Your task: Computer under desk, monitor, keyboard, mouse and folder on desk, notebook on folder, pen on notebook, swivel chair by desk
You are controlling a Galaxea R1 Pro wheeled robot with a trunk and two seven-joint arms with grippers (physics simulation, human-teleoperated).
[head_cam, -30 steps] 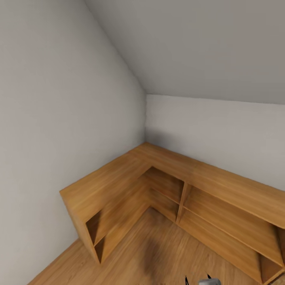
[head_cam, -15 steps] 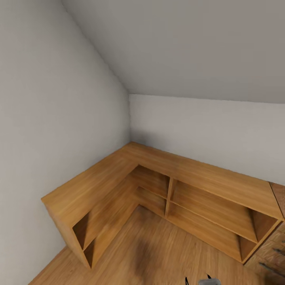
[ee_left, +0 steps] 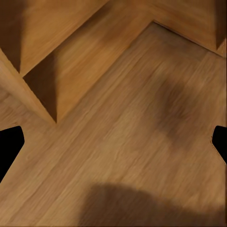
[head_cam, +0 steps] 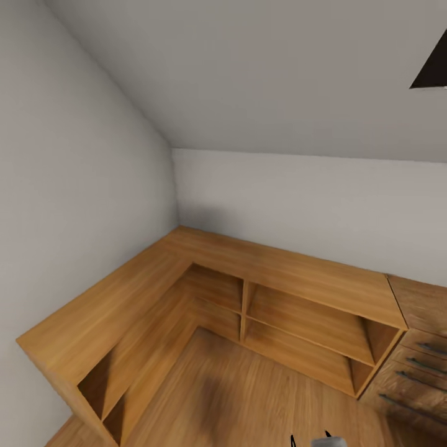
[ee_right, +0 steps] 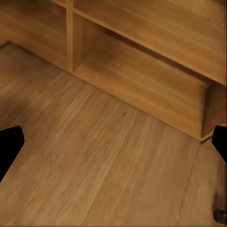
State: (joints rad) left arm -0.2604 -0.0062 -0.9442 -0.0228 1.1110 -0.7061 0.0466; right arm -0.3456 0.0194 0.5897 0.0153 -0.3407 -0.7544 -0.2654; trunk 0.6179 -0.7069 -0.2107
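Note:
I am in the bedroom, facing a corner with grey sloped walls (head_cam: 93, 155) and an oak floor (head_cam: 248, 397). The desk, computer, monitor, keyboard, mouse, folder, notebook, pen and swivel chair are out of view. My left gripper (ee_left: 113, 146) hangs open over the floor beside the shelving, its black fingertips (ee_left: 9, 144) far apart with nothing between them. My right gripper (ee_right: 113, 146) is open too, over bare floor in front of the low shelves, dark fingertips (ee_right: 9, 144) at the picture's edges.
A low L-shaped oak shelving unit (head_cam: 273, 273) wraps the corner, its open compartments facing me. An oak drawer unit with bar handles (head_cam: 416, 360) adjoins it at the right. A dark skylight corner (head_cam: 433, 65) shows at the upper right.
The head view has swung to the right: the shelving slid left in the picture, and the drawer unit and skylight corner came into view. The shelving itself has not moved.

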